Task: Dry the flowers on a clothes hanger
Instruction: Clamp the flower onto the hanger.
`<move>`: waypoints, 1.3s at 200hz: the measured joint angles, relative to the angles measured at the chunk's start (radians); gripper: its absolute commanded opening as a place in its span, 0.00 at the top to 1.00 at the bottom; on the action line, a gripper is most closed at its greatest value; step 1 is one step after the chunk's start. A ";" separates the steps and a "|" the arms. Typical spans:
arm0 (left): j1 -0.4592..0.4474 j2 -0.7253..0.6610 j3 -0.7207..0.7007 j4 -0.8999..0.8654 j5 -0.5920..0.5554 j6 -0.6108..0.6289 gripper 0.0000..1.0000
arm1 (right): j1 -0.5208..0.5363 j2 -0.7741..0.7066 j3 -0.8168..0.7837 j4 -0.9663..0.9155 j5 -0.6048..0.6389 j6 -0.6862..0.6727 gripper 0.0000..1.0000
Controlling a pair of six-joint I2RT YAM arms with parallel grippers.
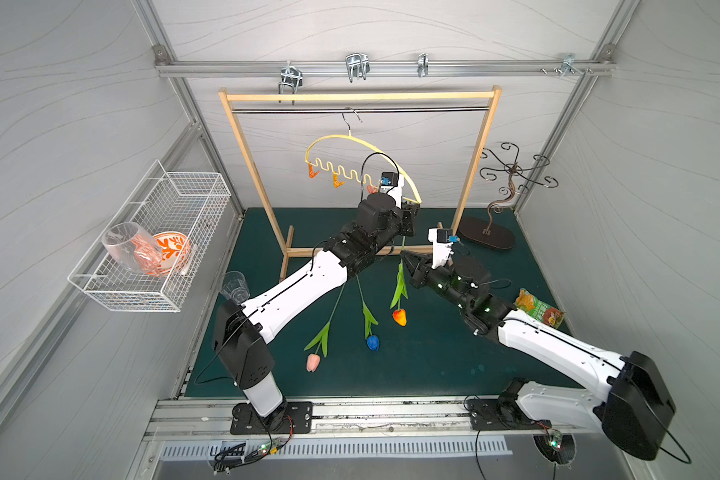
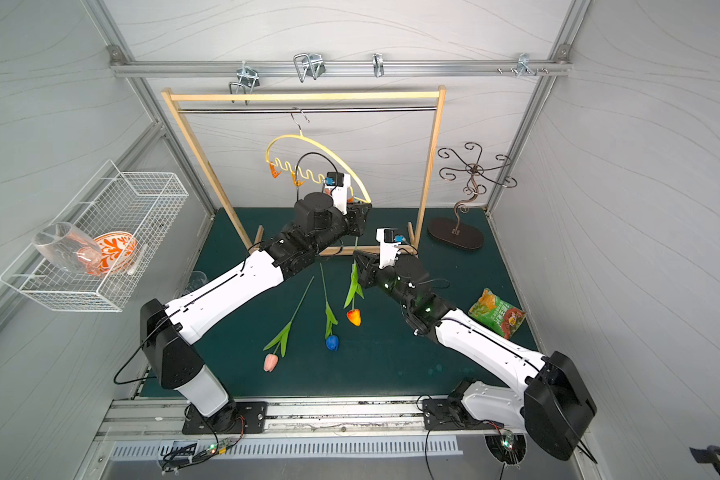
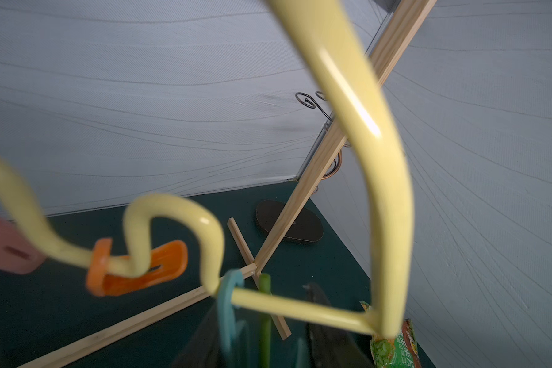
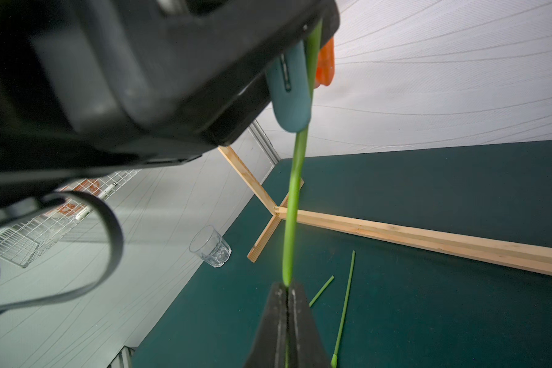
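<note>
Three flowers (image 1: 368,320) are in play, and two of them lie loose on the green mat (image 1: 433,365). The pink tulip (image 1: 313,362) is furthest left and the blue tulip (image 1: 373,342) is near it, both with stems pointing toward the wooden rack (image 1: 360,96). Above them the clothes hanger (image 3: 386,191) hangs tilted by its hook from the rack's rail. At its lowered end the left gripper (image 1: 410,216) straddles the teal clothespin (image 4: 289,89). Its jaws stand apart around the pin, but I cannot tell whether they press it. The orange tulip (image 1: 399,317) dangles head down, its stem running up against that pin. Lower on the stem the right gripper (image 4: 287,296) is clamped tight. These flowers look feather-light, with thin, smooth, bendy stems that would likely slide or bow in a grip. I would pinch the bare stem near the cut end, clear of the leaves and the soft head.
</note>
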 measured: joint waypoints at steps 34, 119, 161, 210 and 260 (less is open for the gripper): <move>0.000 -0.005 -0.008 0.001 -0.002 0.005 0.50 | 0.000 0.000 0.009 -0.002 -0.007 -0.003 1.00; 0.000 -0.080 -0.055 -0.005 0.000 0.039 0.20 | -0.029 0.010 0.032 -0.054 -0.006 -0.017 0.98; 0.000 -0.148 -0.109 -0.029 0.009 0.049 0.10 | -0.042 0.039 0.096 -0.116 0.005 -0.061 0.95; 0.000 -0.264 -0.210 -0.078 0.010 0.048 0.00 | -0.051 0.039 0.108 -0.155 0.043 -0.090 0.86; 0.042 -0.420 -0.282 -0.207 -0.001 0.002 0.00 | -0.053 0.001 0.108 -0.212 0.087 -0.093 0.79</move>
